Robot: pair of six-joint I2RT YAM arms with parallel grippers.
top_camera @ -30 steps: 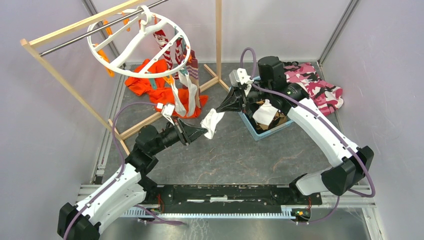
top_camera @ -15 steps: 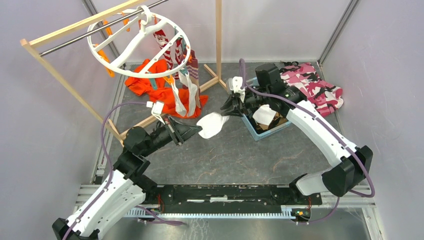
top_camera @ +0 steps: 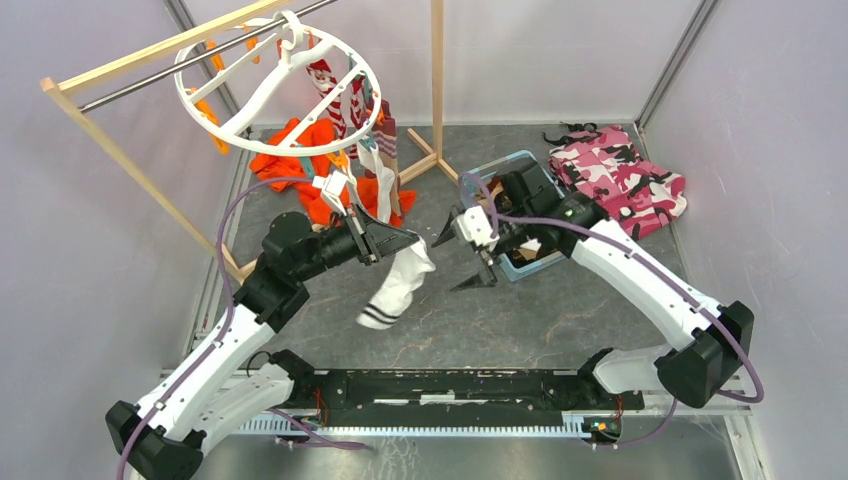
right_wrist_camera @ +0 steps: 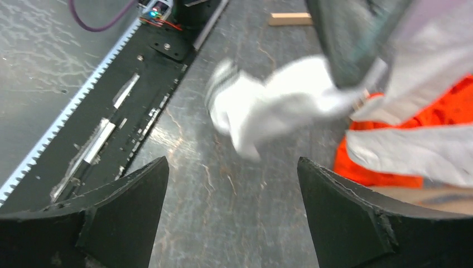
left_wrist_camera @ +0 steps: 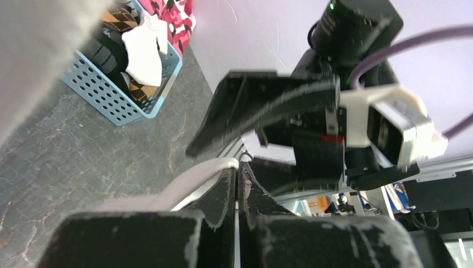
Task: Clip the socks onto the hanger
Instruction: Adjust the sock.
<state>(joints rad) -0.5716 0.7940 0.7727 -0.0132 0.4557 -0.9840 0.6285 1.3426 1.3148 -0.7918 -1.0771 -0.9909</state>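
A white sock with black stripes (top_camera: 395, 285) hangs from my left gripper (top_camera: 412, 243), which is shut on its upper edge. In the left wrist view the fingers of that gripper (left_wrist_camera: 238, 167) are pressed together, with a fold of the sock (left_wrist_camera: 195, 176) beside them. My right gripper (top_camera: 447, 264) stands open just right of the sock, holding nothing. Its wrist view shows the sock (right_wrist_camera: 268, 106) ahead of the gripper (right_wrist_camera: 232, 163), blurred. The white round hanger (top_camera: 250, 110) hangs at the back left, with a red-and-white striped sock (top_camera: 335, 95) and other socks clipped to it.
A blue basket (top_camera: 497, 165) with more socks sits under the right arm. Pink camouflage cloth (top_camera: 620, 175) lies at the back right. An orange garment (top_camera: 300, 165) lies below the hanger. The wooden rack (top_camera: 150, 185) stands along the left.
The right gripper has opened, let go of the sock and pulled back towards the near side. The left gripper closed on the sock, which now hangs down from it alone.
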